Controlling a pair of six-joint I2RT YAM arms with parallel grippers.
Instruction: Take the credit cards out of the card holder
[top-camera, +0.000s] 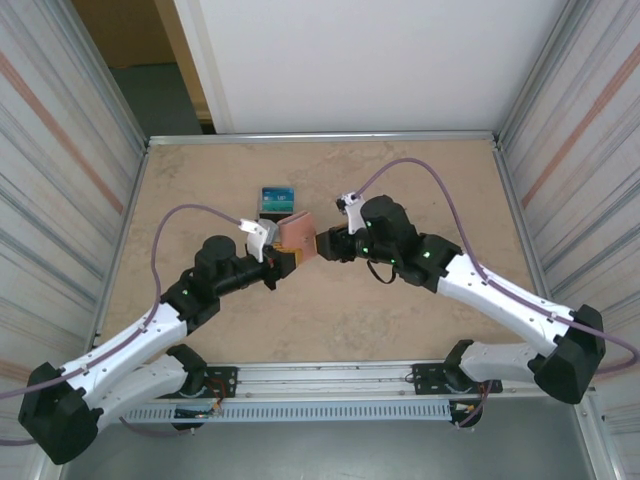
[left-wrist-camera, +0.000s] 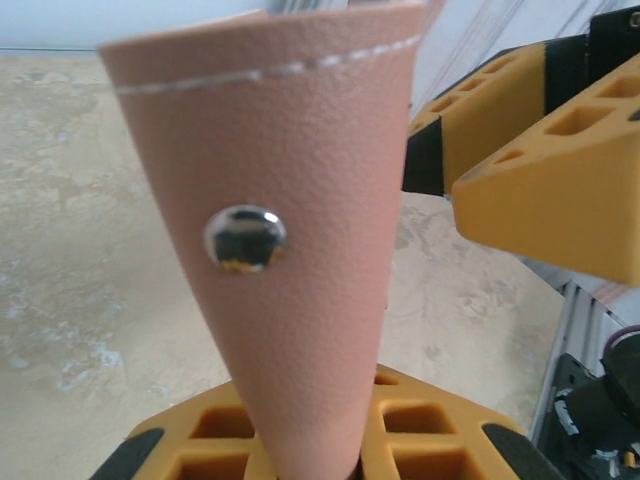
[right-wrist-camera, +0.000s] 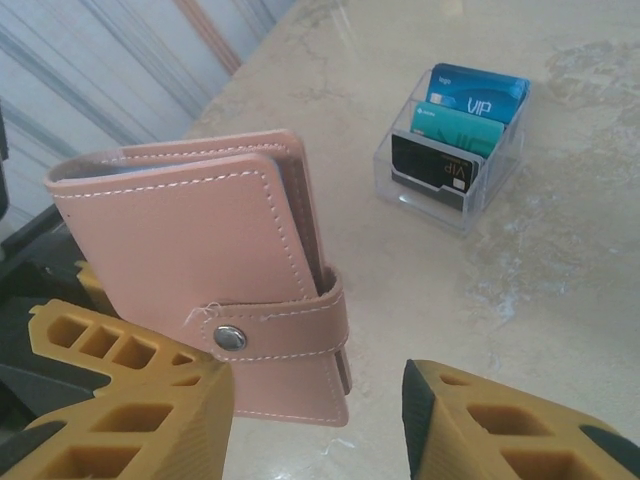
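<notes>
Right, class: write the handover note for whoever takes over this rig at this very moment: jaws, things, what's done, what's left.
Left gripper: jaws shut on the lower end of the card holder, holding it upright.
Right gripper: jaws open, close by the holder's strap, gripping nothing.
Holder: closed, strap snapped shut, no cards showing from it.
A clear stand with cards sits on the table beyond.
Done: holder gripped.
Left: unsnap the strap, open the holder, take the credit cards out.
</notes>
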